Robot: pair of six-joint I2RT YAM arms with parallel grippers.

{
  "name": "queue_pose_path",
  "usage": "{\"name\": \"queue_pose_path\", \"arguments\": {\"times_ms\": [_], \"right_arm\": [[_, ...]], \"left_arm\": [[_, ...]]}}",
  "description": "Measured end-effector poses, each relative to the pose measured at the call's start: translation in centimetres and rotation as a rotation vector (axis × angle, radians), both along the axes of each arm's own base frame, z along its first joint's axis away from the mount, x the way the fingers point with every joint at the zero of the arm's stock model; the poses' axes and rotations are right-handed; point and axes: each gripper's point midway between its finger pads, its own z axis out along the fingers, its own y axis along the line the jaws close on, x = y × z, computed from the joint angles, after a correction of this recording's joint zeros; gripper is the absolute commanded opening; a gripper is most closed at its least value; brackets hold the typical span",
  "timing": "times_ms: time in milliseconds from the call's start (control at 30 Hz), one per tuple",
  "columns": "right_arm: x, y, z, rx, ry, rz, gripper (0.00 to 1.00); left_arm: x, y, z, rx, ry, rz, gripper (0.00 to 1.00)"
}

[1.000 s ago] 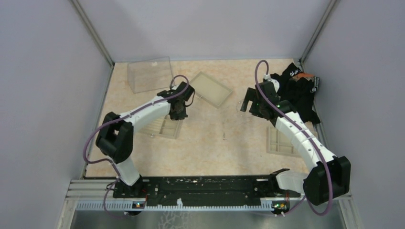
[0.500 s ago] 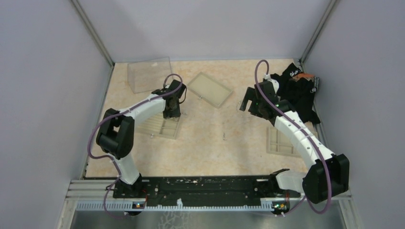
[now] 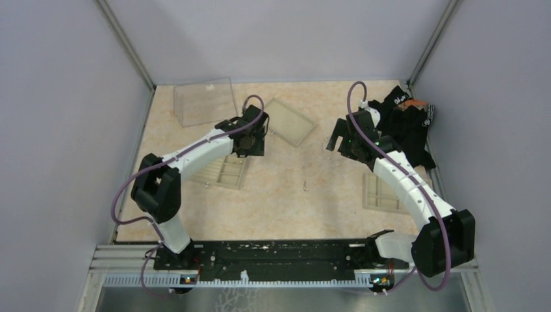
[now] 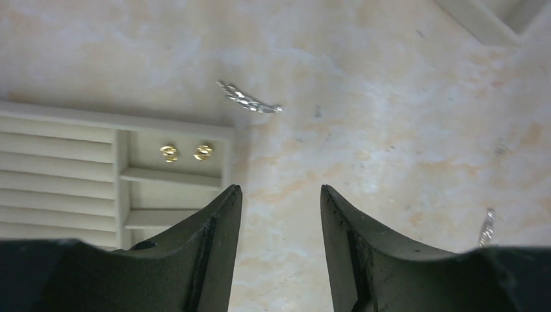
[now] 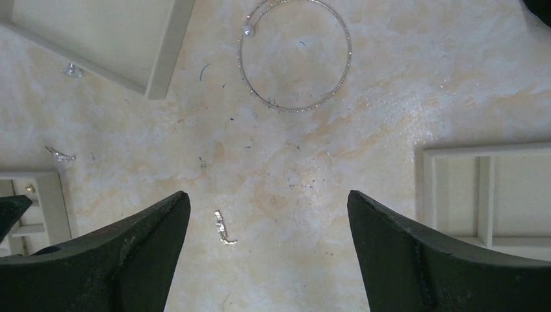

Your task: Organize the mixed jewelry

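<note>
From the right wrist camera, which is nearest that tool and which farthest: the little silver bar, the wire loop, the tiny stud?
1. Little silver bar, low centre, just under the right tool.
2. Wire loop, ahead, top centre.
3. Tiny stud, far left beside the tray.

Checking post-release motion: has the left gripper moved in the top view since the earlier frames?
Yes. The left gripper has swung right and toward the far wall, off the compartmented tray and closer to the shallow tray.
</note>
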Motion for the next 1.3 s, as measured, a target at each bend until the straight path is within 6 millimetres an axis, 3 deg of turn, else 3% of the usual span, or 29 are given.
{"name": "queue_pose_path", "arguments": {"times_ms": [133,233,467,733,933,1067,1300], "right_arm": [[-0.3,0.3,-0.4,0.015,0.005,0.016,0.87],[-1.2,0.3,-1.3,0.018,0.031,0.027,0.86],[-1.9,0.2,-1.7,0.022,0.039,0.029,0.87],[-1.9,0.2,-1.7,0.028,0.042,0.026,0.87],[-2.0,0.2,-1.7,0.028,0.043,0.028,0.87],[-2.0,0.3,-1.7,0.03,0.044,0.029,0.87],[-2.0,0.3,-1.8,0.031,0.046,0.031,0.87]], "left_arm": [[-1.1,-3.3,0.2,-0.022,0.005,-0.082,0.55],[-1.1,-4.0,-0.9,-0.025,0.033,-0.053,0.54],[0.3,-2.5,-4.7,-0.03,0.11,0.183,0.53],[2.0,-2.7,-5.5,-0.087,0.115,0.379,0.49],[3.0,-0.6,-6.3,-0.112,0.129,0.511,0.48],[3.6,0.3,-6.5,-0.119,0.127,0.554,0.46],[4.4,0.0,-7.3,-0.113,0.133,0.557,0.38]]}}
